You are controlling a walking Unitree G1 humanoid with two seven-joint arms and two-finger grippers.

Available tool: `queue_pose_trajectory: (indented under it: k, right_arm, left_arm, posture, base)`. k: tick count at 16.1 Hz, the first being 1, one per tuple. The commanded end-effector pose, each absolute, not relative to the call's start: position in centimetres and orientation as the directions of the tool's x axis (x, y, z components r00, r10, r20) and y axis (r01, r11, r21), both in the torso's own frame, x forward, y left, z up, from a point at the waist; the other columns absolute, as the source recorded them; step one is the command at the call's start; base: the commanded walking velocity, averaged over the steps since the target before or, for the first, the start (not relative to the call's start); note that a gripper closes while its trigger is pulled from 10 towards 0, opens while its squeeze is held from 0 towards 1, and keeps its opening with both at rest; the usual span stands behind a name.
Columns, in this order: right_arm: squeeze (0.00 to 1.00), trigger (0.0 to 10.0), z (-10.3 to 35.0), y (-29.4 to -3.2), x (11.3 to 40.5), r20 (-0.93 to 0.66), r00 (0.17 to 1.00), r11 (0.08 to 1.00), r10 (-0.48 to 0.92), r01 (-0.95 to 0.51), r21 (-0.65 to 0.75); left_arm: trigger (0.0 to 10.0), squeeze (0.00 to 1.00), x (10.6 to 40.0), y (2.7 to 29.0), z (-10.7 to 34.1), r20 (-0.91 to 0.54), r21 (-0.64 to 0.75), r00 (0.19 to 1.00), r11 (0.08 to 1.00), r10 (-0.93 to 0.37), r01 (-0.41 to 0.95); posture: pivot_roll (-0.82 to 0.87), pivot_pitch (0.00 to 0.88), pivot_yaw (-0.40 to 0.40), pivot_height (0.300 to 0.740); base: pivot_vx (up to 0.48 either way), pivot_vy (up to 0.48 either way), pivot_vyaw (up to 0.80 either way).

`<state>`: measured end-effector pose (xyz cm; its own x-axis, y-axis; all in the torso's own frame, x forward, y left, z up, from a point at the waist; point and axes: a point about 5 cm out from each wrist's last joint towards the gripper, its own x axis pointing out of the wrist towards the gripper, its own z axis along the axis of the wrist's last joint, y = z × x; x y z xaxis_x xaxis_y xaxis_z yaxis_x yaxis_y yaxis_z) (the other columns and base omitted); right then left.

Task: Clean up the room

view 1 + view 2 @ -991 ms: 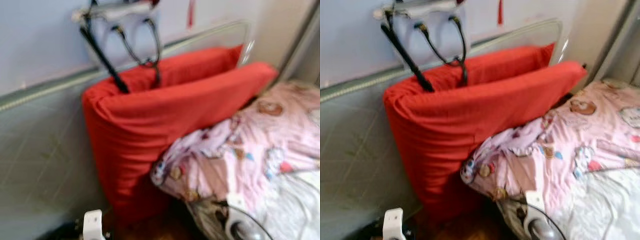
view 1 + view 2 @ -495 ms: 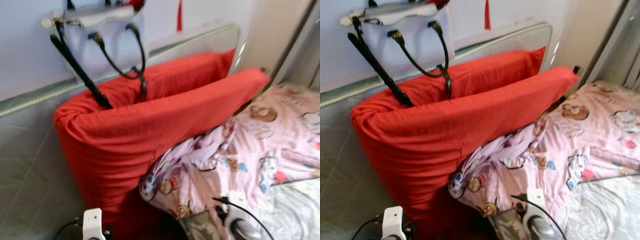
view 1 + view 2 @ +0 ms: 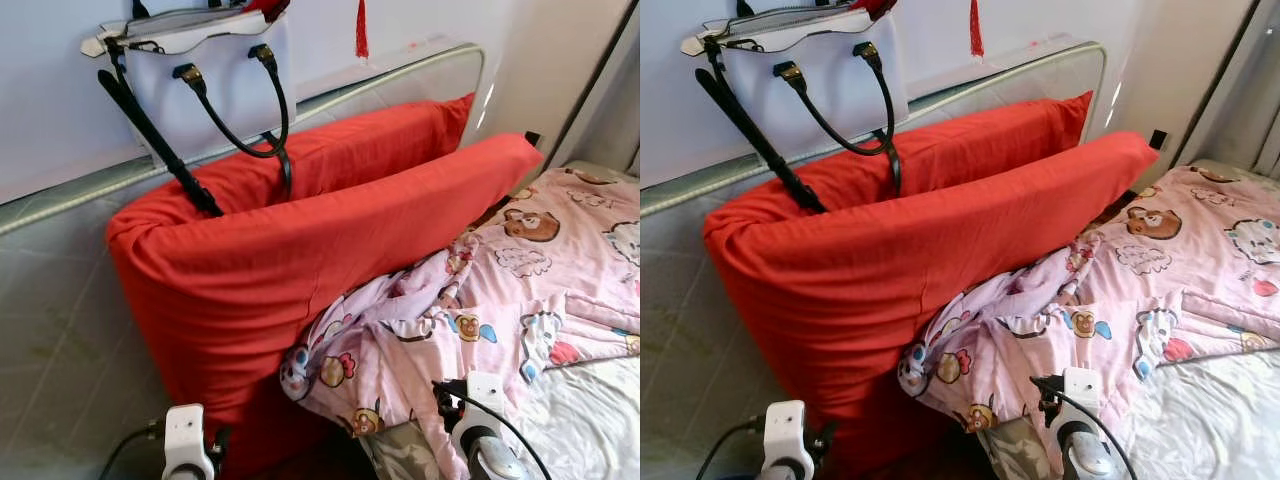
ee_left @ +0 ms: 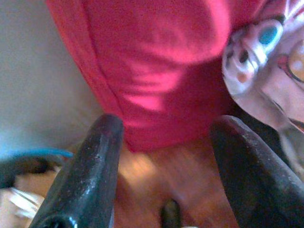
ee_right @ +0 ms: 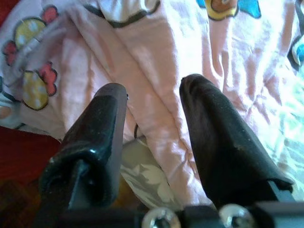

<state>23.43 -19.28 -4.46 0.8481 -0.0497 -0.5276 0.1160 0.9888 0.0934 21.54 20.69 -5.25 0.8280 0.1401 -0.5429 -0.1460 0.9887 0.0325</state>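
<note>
Red cushion (image 3: 300,250) (pink cartoon-print blanket (image 3: 520,290))

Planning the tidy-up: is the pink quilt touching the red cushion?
Touching. The left eye view shows the pink quilt bunched against the red cushion.

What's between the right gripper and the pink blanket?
Nothing visible. The right gripper is open, pointing straight at the pink blanket, with bare fabric between its fingers. The left gripper is open by the red cushion.

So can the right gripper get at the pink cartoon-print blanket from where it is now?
Probably yes: the right gripper hovers open just above the pink cartoon-print blanket, with nothing between them.
</note>
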Motion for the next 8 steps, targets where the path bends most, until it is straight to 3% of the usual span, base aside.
queue_pose_trajectory:
  k: [1, 3, 5, 7, 8]
  right_arm:
    - [0.0, 10.0, -4.1, -19.2, 23.7, -0.494, 0.869, 0.988, -0.043, 0.112, 0.111]
    - [0.0, 10.0, -4.1, -19.1, 23.6, -0.479, 0.877, 0.989, -0.034, 0.098, 0.111]
    - [0.0, 10.0, -4.1, -19.1, 23.5, -0.475, 0.879, 0.989, -0.036, 0.098, 0.107]
    - [0.0, 10.0, 0.1, -18.1, 28.0, -0.26, 0.966, 0.994, -0.019, 0.047, 0.102]
    - [0.0, 10.0, 1.1, -17.9, 28.8, -0.208, 0.978, 0.994, -0.016, 0.038, 0.103]
  left_arm:
    - [10.0, 0.0, 26.1, 21.4, -1.5, -0.376, 0.072, 0.912, 0.987, 0.162, -0.146]
    - [10.0, 0.0, 28.2, 21.0, 1.2, -0.22, 0.032, 0.964, 0.988, 0.151, -0.148]
    - [10.0, 0.0, 28.1, 20.6, 1.4, -0.175, 0.025, 0.976, 0.992, 0.127, -0.125]
    - [10.0, 0.0, 27.4, 20.3, 1.3, -0.14, 0.017, 0.984, 0.994, 0.107, -0.106]
    - [10.0, 0.0, 27.3, 20.5, 1.3, -0.141, 0.017, 0.983, 0.993, 0.115, -0.114]
  posture:
    - [-0.07, 0.0, 0.024, 0.74]
    - [-0.08, 0.0, 0.026, 0.74]
    - [-0.08, 0.0, 0.03, 0.74]
    - [-0.08, 0.0, 0.036, 0.74]
    - [-0.08, 0.0, 0.037, 0.74]
  base:
    - [0.0, 0.0, 0.0]
    - [0.0, 0.0, 0.0]
    - [0.0, 0.0, 0.0]
    - [0.0, 0.0, 0.0]
    - [0.0, 0.0, 0.0]
